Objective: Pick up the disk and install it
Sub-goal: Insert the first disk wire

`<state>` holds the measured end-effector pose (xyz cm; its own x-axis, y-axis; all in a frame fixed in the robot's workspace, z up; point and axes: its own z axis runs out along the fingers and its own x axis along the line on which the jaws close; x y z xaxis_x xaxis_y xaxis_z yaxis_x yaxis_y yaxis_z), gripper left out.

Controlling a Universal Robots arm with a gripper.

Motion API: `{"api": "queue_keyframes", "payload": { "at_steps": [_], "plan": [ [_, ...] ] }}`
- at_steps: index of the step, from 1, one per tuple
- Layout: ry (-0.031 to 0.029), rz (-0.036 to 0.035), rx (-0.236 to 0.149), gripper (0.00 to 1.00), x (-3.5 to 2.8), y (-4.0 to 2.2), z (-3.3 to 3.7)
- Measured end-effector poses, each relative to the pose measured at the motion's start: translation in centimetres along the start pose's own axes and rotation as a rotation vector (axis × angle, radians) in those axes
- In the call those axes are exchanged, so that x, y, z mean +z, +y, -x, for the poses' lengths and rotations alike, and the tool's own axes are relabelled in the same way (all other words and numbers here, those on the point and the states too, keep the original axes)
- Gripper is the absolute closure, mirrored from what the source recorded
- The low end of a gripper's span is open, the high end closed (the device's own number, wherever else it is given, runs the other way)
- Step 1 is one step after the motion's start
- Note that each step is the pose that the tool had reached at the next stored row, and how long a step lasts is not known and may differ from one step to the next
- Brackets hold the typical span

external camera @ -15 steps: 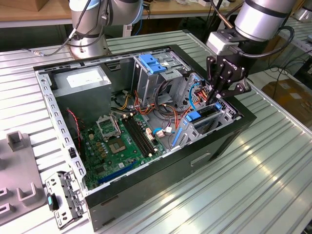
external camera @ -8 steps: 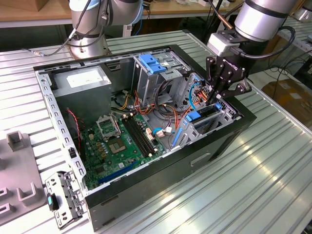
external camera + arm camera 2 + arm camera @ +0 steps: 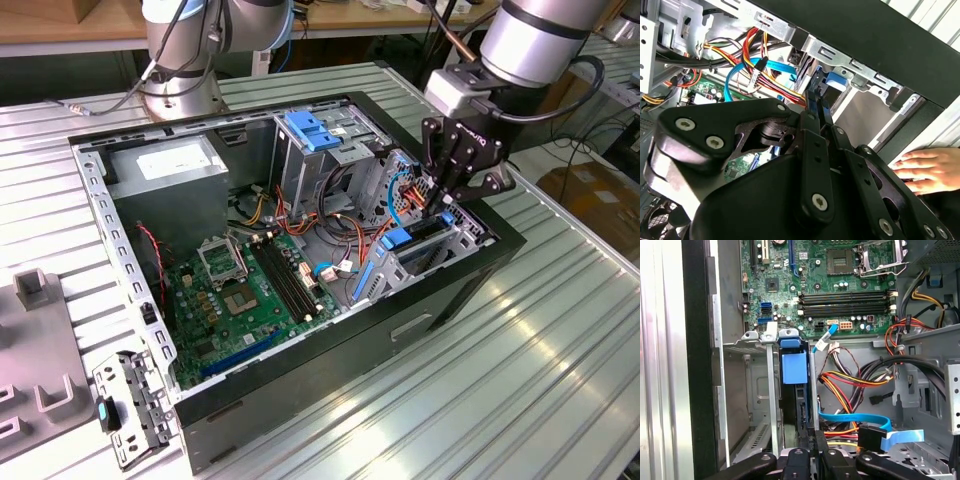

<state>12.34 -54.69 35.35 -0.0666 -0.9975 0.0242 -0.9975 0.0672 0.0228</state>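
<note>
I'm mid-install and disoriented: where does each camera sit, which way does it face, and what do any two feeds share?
Exterior view: off the arm, above, looking down at the open computer case; the arm and gripper show over the drive cage.
First wrist view: on the wrist, looking past the gripper toward the motherboard.
Second wrist view: behind the gripper, facing the case wall; a person's hand rests there.
Shared: both wrist views show the blue SATA cable.
</note>
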Motion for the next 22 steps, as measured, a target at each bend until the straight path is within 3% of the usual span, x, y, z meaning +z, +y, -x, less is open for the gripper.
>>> {"api": "queue_keyframes", "payload": {
  "at_steps": [7,22],
  "plan": [
    [-0.0002,-0.0001,-0.003,0.84,0.13,-0.03,-0.42],
    [0.0007,-0.0005,-0.022,0.84,0.86,-0.03,-0.43]
  ]
}}
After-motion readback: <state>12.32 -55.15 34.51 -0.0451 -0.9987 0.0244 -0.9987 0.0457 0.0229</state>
